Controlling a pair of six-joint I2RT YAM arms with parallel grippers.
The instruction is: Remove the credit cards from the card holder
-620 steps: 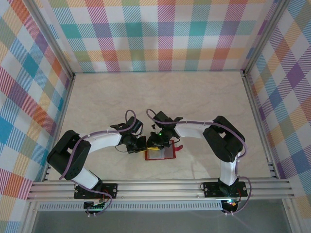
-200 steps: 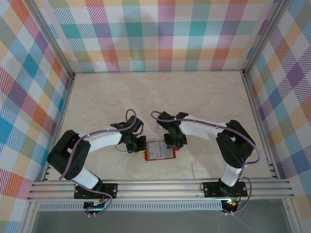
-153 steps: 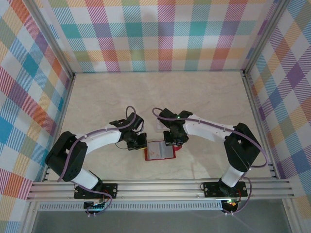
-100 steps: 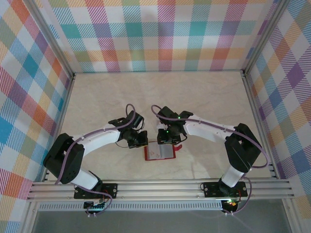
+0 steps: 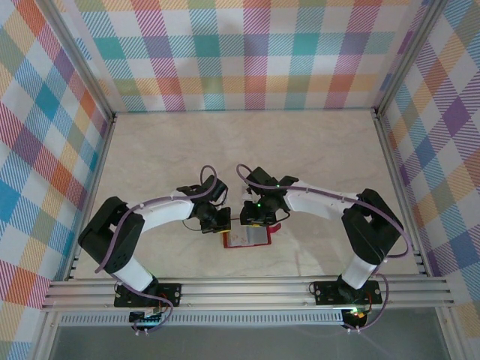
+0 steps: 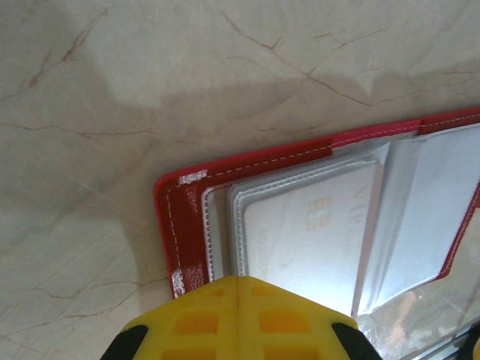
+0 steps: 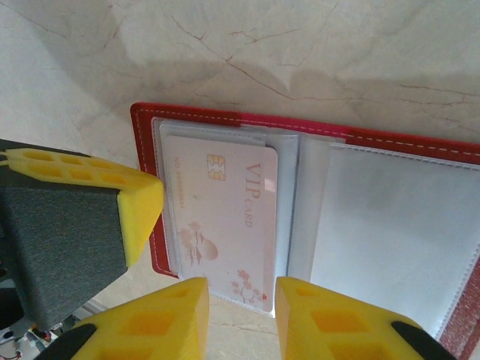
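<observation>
The red card holder (image 5: 247, 238) lies open and flat on the marble table, near the front. In its left clear pocket sits a pale credit card (image 7: 225, 217) printed "VIP CARD" with a gold chip; the same card (image 6: 315, 232) shows in the left wrist view. The right-hand pocket (image 7: 390, 225) looks grey and blank. My left gripper (image 6: 238, 283) is shut, its yellow tip resting over the holder's left end (image 6: 176, 232). My right gripper (image 7: 241, 296) is open just above the card's near edge, one finger on each side. In the top view the left gripper (image 5: 219, 223) is over the holder's left end and the right gripper over its middle.
Plaid walls (image 5: 240, 52) close in the table on three sides. An aluminium rail (image 5: 240, 289) runs along the near edge by the arm bases. Bare marble tabletop (image 5: 247, 150) stretches behind the holder.
My right gripper has risen and moved slightly right above the holder. The left gripper has stayed over the holder's left end, still shut.
</observation>
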